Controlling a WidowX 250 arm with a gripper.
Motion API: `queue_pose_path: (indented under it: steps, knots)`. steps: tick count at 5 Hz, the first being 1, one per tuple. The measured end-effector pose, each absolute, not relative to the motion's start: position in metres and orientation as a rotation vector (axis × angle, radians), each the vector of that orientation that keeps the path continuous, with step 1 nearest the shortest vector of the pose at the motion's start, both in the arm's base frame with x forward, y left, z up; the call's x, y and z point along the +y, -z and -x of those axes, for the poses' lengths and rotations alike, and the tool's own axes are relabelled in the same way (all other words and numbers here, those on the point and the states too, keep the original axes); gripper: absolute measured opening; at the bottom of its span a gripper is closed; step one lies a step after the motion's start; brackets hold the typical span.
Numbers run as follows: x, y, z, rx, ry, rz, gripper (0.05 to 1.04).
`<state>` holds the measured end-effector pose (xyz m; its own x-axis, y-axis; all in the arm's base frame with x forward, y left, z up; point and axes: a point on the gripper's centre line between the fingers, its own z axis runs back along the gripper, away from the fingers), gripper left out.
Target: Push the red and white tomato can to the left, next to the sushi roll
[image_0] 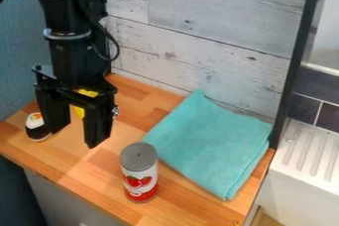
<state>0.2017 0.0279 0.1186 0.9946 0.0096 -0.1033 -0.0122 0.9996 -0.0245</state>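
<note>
The gripper [75, 138] is hanging over the left part of the worktop [175, 211], pointing down, its two black fingers standing apart in a released position. Behind it, a yellow object [79, 112] is showing through the gap, mostly hidden, so its shape is unclear. Just beside the gripper, on the left of the view, a small toy sushi roll [37, 127] is resting on the worktop, its lower side wrapped in black, its top white with a patch of orange and a touch of green.

On the other side, nearer the front edge, a can [139, 172] is standing upright. It is showing a plain grey lid with a tiny dark mark near the middle, and a white label bearing red tomatoes with green leaves above a red lower band.

Right of the can, a folded turquoise cloth [212, 143] is lying flat, its layered edges facing the right. Behind the worktop, a wall of whitish, weathered planks [198, 54] is rising, and beyond a dark upright post [299, 46] a white ridged surface [311, 153] is sitting below dark tiles [305, 108].
</note>
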Motion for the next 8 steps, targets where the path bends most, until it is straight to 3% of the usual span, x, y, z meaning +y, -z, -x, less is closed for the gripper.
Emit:
queue_pose_path:
  steps: [1, 3, 4, 5, 8]
  knots:
    - [0.027, -0.116, -0.200, 0.117, -0.016, 0.027, 1.001]
    - [-0.031, -0.115, -0.206, 0.082, 0.125, 0.010, 1.001]
    - [-0.060, -0.113, -0.210, 0.024, 0.198, 0.040, 1.001]
    - [-0.087, -0.094, -0.211, -0.034, 0.250, 0.079, 1.001]
    - [-0.095, -0.060, -0.220, 0.003, 0.272, 0.059, 1.001]
